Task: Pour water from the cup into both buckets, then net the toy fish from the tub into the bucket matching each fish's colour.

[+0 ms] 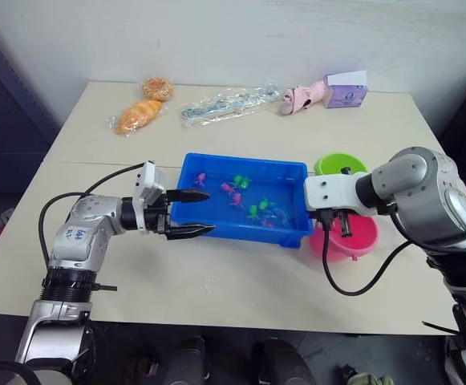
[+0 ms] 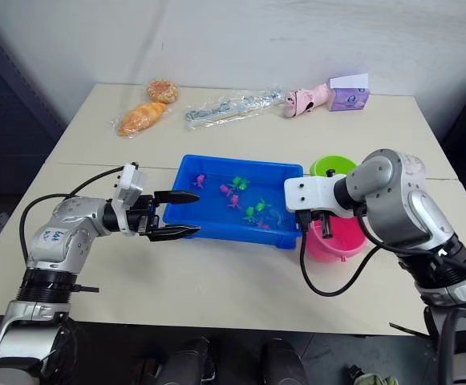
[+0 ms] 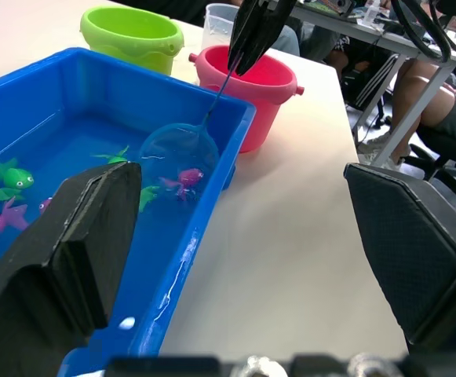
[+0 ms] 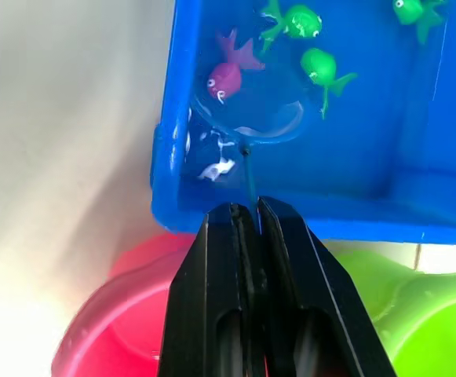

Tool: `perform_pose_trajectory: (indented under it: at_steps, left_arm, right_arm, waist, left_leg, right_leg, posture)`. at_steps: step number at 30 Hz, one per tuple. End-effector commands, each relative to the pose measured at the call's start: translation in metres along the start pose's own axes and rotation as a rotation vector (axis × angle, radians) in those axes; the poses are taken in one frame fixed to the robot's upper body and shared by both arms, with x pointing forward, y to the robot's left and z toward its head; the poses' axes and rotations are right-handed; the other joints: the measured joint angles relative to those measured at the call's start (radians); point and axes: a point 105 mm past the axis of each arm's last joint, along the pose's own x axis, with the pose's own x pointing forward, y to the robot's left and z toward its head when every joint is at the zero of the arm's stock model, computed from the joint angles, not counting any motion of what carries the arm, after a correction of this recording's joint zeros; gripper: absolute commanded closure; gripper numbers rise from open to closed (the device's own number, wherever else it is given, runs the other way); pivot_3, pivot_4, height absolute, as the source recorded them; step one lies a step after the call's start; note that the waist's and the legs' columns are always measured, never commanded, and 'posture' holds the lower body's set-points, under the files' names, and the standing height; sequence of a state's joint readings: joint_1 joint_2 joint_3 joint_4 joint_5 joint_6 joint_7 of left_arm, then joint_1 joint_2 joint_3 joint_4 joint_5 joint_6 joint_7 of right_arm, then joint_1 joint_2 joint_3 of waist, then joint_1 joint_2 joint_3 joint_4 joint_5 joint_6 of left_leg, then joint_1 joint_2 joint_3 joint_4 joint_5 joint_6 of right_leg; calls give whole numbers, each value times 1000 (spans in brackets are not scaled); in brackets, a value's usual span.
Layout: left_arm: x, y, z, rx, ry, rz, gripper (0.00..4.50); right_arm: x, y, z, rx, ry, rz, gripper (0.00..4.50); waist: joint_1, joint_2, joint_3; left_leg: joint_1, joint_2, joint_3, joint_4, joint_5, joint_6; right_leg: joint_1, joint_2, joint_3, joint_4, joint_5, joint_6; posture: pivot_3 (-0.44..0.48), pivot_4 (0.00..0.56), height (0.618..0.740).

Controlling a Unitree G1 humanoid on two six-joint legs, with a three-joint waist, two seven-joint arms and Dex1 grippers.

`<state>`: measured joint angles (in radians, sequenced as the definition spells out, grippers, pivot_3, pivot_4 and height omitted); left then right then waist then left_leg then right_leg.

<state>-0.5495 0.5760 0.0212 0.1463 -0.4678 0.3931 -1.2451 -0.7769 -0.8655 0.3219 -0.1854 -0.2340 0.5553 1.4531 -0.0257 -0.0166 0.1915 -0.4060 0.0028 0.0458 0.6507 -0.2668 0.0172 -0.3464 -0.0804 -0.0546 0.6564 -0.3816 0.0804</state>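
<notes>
The blue tub (image 1: 241, 228) holds water with several pink fish (image 1: 200, 178) and green fish (image 1: 241, 181). My right gripper (image 4: 247, 208) is shut on the net's thin handle, above the pink bucket (image 1: 359, 241). The net's hoop (image 3: 179, 149) dips into the tub's right end. One pink fish (image 3: 184, 177) lies at its rim; I cannot tell whether it is inside. The green bucket (image 1: 338, 164) stands just behind the pink one, and the clear cup (image 3: 216, 20) stands to the right of both. My left gripper (image 1: 210, 212) is open at the tub's near left corner, holding nothing.
Along the table's far edge lie two bread pieces (image 1: 139, 116), a clear plastic bag (image 1: 228, 104), a pink toy (image 1: 303, 98) and a purple box (image 1: 346, 95). In the left wrist view, people sit at another table (image 3: 439, 110) beyond this one.
</notes>
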Motion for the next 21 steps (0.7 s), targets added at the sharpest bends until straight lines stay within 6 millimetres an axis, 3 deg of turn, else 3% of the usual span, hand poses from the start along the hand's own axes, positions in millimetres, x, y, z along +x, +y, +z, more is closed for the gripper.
perform_pose_trajectory:
  at_steps: [1, 12, 21]
  left_arm:
    - [-3, -1, 11, 42, -15, 1, 51]
    - [-5, -1, 12, 48, -12, 16, 51]
    - [-14, 1, 11, 48, 1, 36, 51]
  right_arm:
    - [-10, -4, 4, 72, -75, -23, 4500]
    - [-5, -2, -1, 171, -152, -28, 4500]
    - [-23, -8, 0, 206, -277, -133, 4500]
  waist:
    - [0, 0, 0]
    - [0, 0, 0]
    - [0, 0, 0]
  left_leg:
    - [0, 0, 0, 0, 0, 0]
    - [0, 0, 0, 0, 0, 0]
    - [0, 0, 0, 0, 0, 0]
  right_leg:
    - [0, 0, 0, 0, 0, 0]
    - [0, 0, 0, 0, 0, 0]
    - [0, 0, 0, 0, 0, 0]
  posture:
    - [0, 150, 740]
    - [0, 150, 740]
    - [0, 150, 740]
